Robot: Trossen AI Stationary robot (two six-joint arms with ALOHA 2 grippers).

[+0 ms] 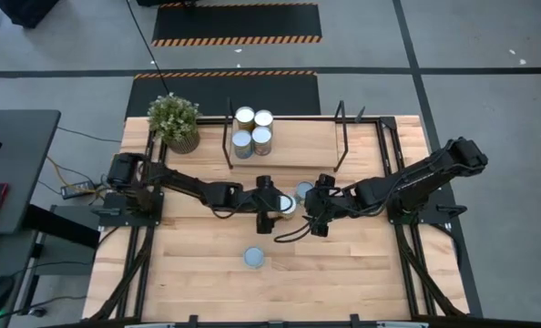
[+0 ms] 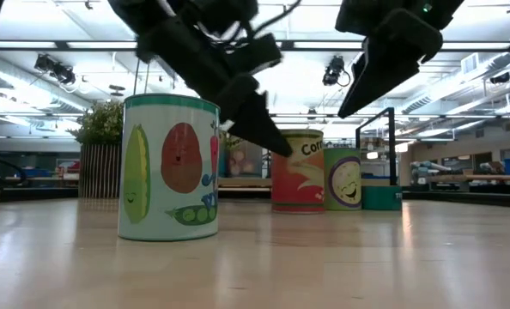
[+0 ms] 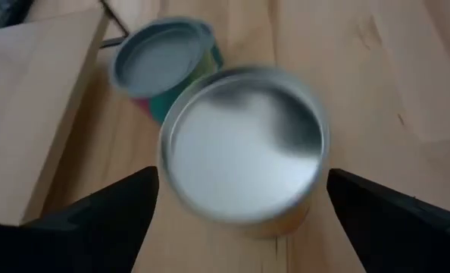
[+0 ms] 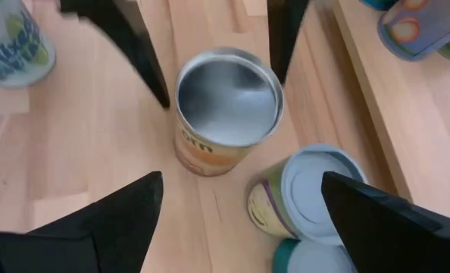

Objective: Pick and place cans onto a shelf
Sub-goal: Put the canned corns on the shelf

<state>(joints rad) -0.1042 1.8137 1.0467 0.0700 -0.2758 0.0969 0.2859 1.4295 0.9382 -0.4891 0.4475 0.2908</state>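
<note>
The desk (image 1: 343, 264) was a pale butcher-block top of glued wood strips, smooth and lightly grained. At its far edge stood the shelf (image 1: 293, 137), a flat light-wood board between thin black metal upright frames, with four cans (image 1: 252, 131) clustered on its left part, their round silver tops shining. Just left of the shelf sat a potted green plant (image 1: 173, 120) in a ribbed woven-looking pot.

Near the desk's middle the orange can (image 4: 226, 106) stood upright, a short cylinder with a recessed, brushed-metal top. Its side was orange-brown; the low view showed the letters "Cor" on it above a pale yellow shape. Just beside it stood a purple-and-green can (image 4: 304, 189) with a grey lid and a cartoon face on its label, and a teal lid showed close behind that. Nearer the front edge, well apart from the others, stood the vegetable can (image 2: 169, 167), white with a green rim and drawn pictures of a corn cob, a reddish round vegetable and pea pods.

The left claw (image 3: 240, 201) hung over the orange can with its dark tapered fingers spread wide, one on each side of the rim, not touching it. The right claw (image 4: 244, 216) faced the same can from the opposite side, fingers also held apart and closed on nothing. In the overhead view both claws met around that can in front of the shelf.
</note>
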